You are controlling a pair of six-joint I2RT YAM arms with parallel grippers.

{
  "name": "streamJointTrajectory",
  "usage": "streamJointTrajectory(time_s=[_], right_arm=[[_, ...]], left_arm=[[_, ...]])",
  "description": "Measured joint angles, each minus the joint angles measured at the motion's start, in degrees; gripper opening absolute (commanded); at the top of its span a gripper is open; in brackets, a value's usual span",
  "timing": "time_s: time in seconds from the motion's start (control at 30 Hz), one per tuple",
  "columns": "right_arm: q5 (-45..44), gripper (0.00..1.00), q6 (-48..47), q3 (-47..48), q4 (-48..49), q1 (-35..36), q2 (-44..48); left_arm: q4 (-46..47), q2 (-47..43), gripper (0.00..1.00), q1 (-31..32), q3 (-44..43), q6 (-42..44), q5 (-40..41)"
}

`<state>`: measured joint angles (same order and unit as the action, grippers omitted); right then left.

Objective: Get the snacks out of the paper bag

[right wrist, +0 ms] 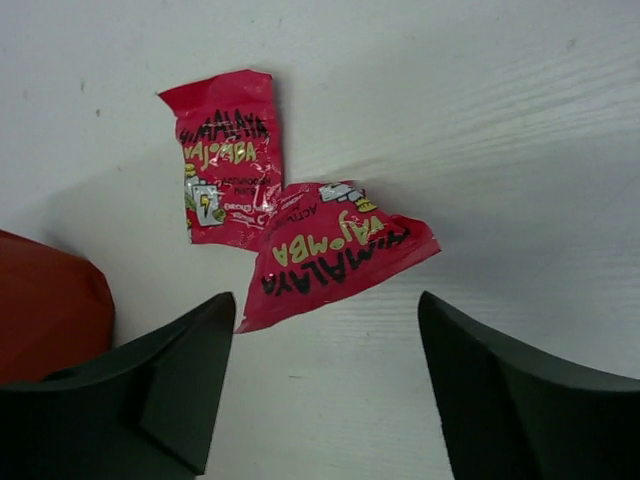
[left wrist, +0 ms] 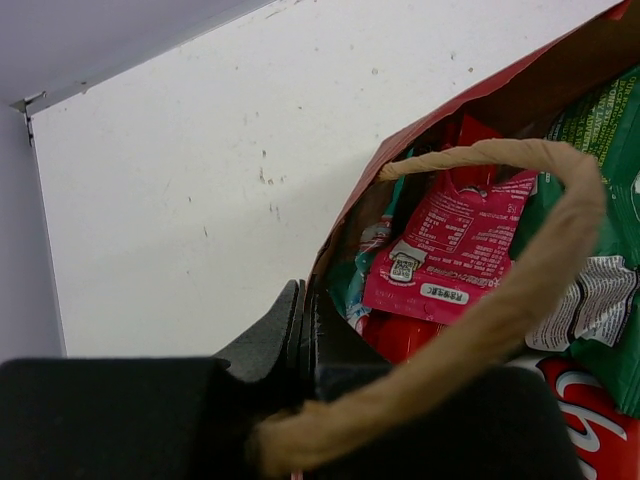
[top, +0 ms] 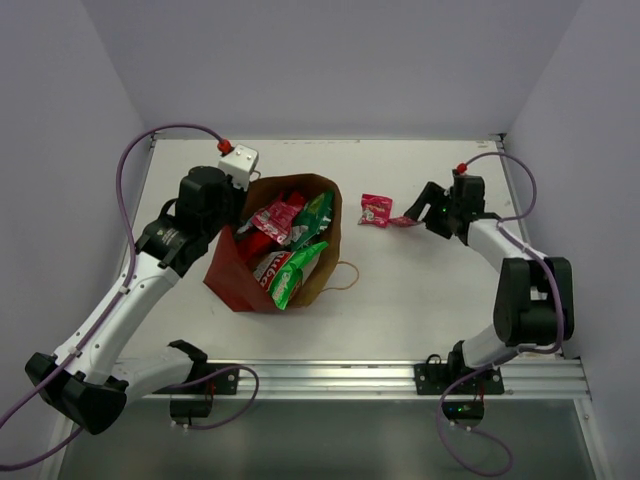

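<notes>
The paper bag [top: 228, 270] stands upright at the left of the table, mouth up, with red and green snacks [top: 290, 262] inside it. My left gripper [left wrist: 303, 300] is shut on the paper bag's rim [left wrist: 345, 215]; inside the bag I see a red packet [left wrist: 455, 250] and a green one [left wrist: 600, 120], and a twine handle [left wrist: 540, 270] loops across the view. My right gripper [right wrist: 325, 300] is open just above a small red packet [right wrist: 228, 155] [right wrist: 335, 250] that lies on the table, and a second one is falling from the gripper. Nothing sits between its fingers.
The two red packets [top: 378, 210] are right of the bag, close to my right gripper [top: 415, 215]. The bag's second twine handle [top: 345, 275] sticks out from the rim, above the table. A corner of the bag [right wrist: 45, 300] shows at the left of the right wrist view. Walls enclose the table.
</notes>
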<state>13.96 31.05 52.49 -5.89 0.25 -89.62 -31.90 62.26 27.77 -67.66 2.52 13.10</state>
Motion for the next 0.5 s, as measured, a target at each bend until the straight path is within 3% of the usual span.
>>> streamJointTrajectory(time_s=[0.07, 0.27, 0.5], right_arm=[[-1.46, 0.88, -0.85, 0.00, -1.73, 0.11, 1.62], [-6.95, 0.91, -4.55, 0.28, -6.25, 3.52, 15.61], [-8.20, 0.91, -13.53, 3.78, -3.50, 25.62, 24.46]], left_arm=[[-0.02, 0.00, 0.00, 0.00, 0.00, -0.02, -0.24], [-0.04, 0.00, 0.00, -0.02, 0.00, -0.20, -0.59], [-0.15, 0.00, 0.00, -0.02, 0.00, -0.24, -0.72]])
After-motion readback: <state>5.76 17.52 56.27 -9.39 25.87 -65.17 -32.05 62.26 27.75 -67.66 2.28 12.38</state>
